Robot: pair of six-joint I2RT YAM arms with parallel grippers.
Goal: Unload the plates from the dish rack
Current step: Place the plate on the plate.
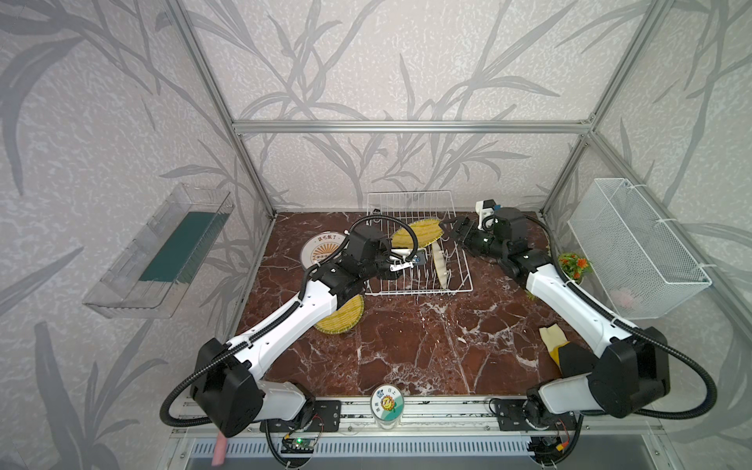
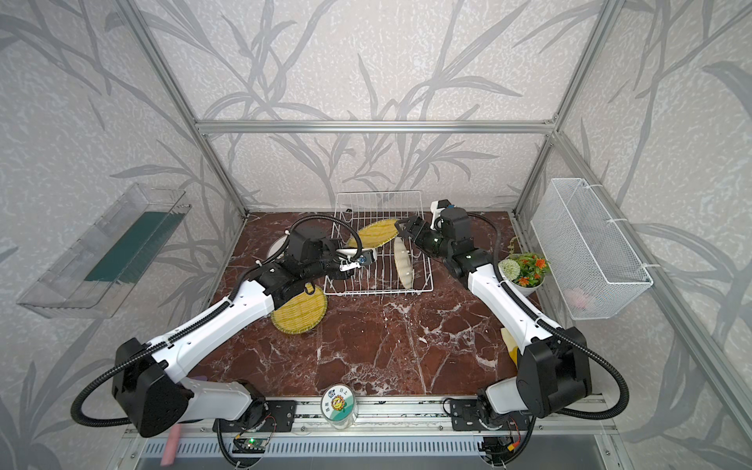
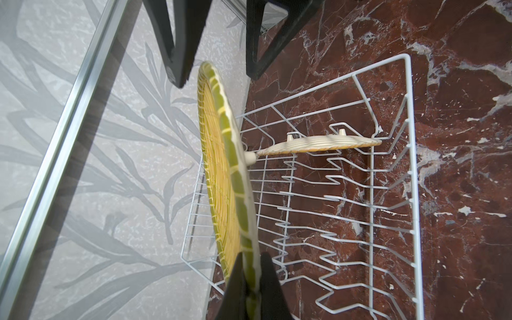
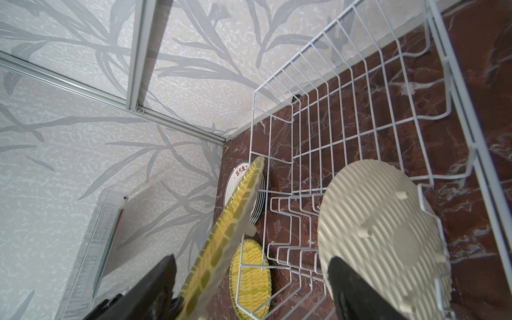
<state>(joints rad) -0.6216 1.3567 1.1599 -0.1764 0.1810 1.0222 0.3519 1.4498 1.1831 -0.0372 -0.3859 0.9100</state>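
Over the far half of the white wire rectangular dish rack [image 1: 411,205] [image 2: 378,203], which sits rear-centre on the red-brown marble worktop [image 1: 407,358], a round green-rimmed yellow woven plate [image 1: 423,234] [image 2: 376,232] [image 3: 221,177] [image 4: 221,241] is tilted on edge. Cannot tell if its lower rim touches the wires. Left gripper [image 3: 252,255]: black fingers [image 3: 235,291] pinching that plate's rim on the side toward the left arm, one finger on each face. Right gripper [image 3: 216,79]: fingers [image 3: 177,41] spread wide, one on each side of the opposite rim, not clamped on it; contact cannot be told. A second woven plate [image 1: 440,264] [image 2: 403,264] [image 3: 318,142] [image 4: 382,230], round, stands on edge between prongs in the rack's right part, with its pale ribbed underside and small feet facing the right arm. A third woven plate [image 1: 346,317] [image 2: 301,313] [image 4: 249,279], yellow, round, lies flat on the worktop just off the rack's front-left corner, partly under the left arm. A stack of white ceramic plates [image 1: 321,248] [image 4: 238,177], round with an orange sunburst and Chinese characters, lies flat on the worktop left of the rack, partly hidden by the left wrist. A small pot of orange flowers [image 1: 573,266] sits at the worktop's right edge, beside the right arm.
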